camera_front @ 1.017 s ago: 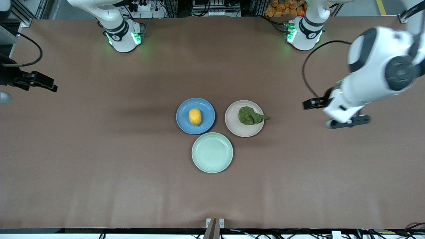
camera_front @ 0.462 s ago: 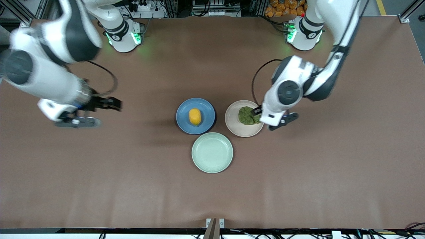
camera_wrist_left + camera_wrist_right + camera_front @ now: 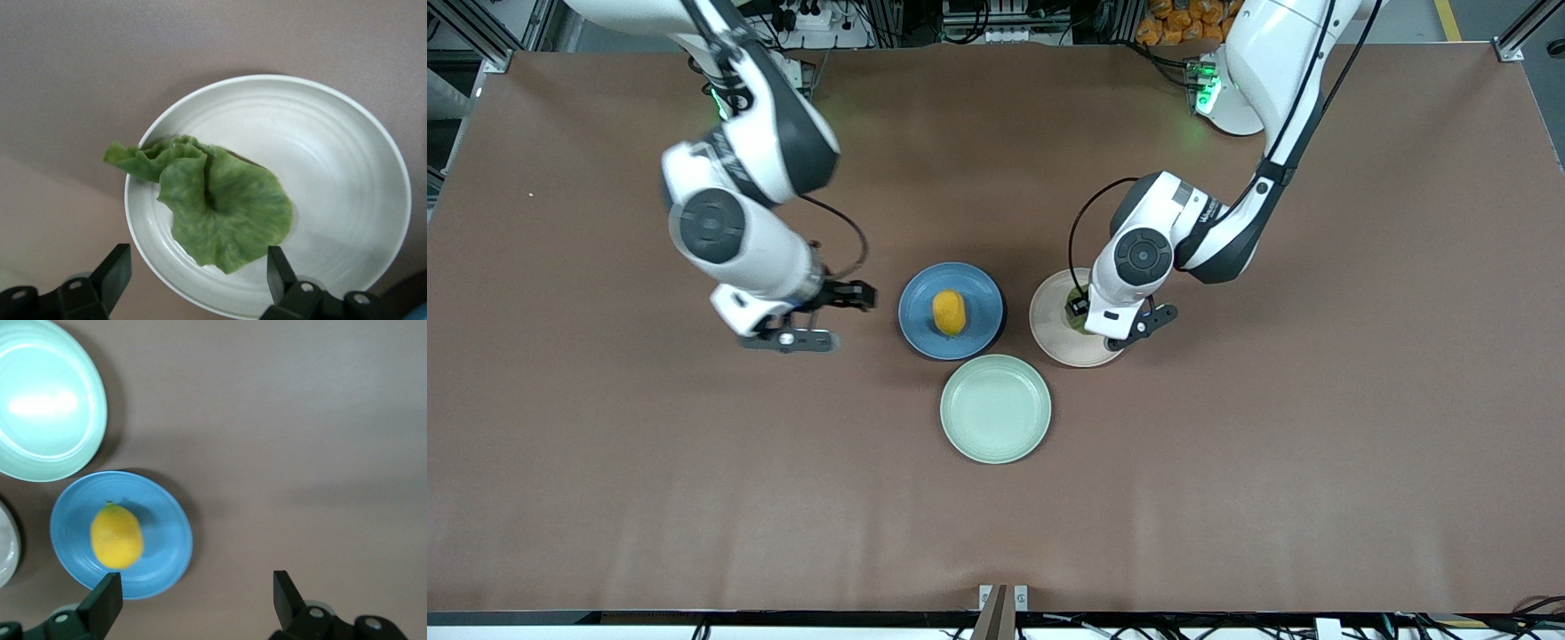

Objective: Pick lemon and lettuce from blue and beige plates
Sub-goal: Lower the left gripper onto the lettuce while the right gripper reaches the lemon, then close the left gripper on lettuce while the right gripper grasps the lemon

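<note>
The yellow lemon [image 3: 949,312] lies on the blue plate [image 3: 978,298]. The green lettuce [image 3: 223,207] lies on the beige plate [image 3: 1054,342], with its tail over the rim. In the front view the left hand covers most of the lettuce. My left gripper [image 3: 1112,324] hangs over the beige plate, open and empty, its fingertips [image 3: 120,263] on either side of the leaf's edge and above it. My right gripper [image 3: 784,327] is open and empty over the table beside the blue plate, toward the right arm's end. The right wrist view shows the lemon [image 3: 117,535] on the blue plate [image 3: 163,540].
A pale mint-green plate [image 3: 996,409] sits empty, nearer to the front camera than the other two and touching the blue one. It also shows in the right wrist view [image 3: 47,400]. The brown table spreads wide on all sides of the plates.
Both arms have swung in from the table's ends. The left gripper has come over the beige plate and the lettuce. The right gripper has come close beside the blue plate.
</note>
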`<state>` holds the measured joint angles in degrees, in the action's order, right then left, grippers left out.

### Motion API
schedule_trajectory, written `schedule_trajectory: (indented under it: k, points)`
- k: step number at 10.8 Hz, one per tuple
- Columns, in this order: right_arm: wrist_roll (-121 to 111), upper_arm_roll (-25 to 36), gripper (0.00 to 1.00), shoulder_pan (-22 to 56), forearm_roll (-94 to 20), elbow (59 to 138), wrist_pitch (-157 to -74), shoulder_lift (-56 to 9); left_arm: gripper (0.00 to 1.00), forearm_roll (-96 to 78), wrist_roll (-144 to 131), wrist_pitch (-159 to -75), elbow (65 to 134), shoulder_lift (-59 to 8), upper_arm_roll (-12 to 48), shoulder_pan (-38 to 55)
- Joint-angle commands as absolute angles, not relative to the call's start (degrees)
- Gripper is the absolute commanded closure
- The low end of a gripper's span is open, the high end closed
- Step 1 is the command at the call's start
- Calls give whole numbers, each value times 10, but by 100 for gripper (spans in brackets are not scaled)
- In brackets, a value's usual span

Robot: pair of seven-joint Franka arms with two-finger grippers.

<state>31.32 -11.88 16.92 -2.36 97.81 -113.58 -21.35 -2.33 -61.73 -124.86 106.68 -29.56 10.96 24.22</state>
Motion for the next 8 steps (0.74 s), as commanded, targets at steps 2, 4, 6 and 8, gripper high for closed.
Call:
schedule_trajectory:
  k: [2, 4, 6, 8]
  points:
    - [394, -141, 0, 191, -24, 1026, -1274, -256, 10, -3, -628, -1259, 1078, -306, 105, 250]
    - [418, -141, 0, 213, -19, 1027, -1320, -285, 21, -2, -628, -1273, 1078, -316, 105, 250]
    - [426, -141, 0, 228, -18, 1027, -1336, -301, 32, -1, -628, -1280, 1077, -323, 105, 250]
    - [465, -141, 0, 244, 15, 1027, -1372, -331, 49, 0, -628, -1281, 1073, -329, 105, 251]
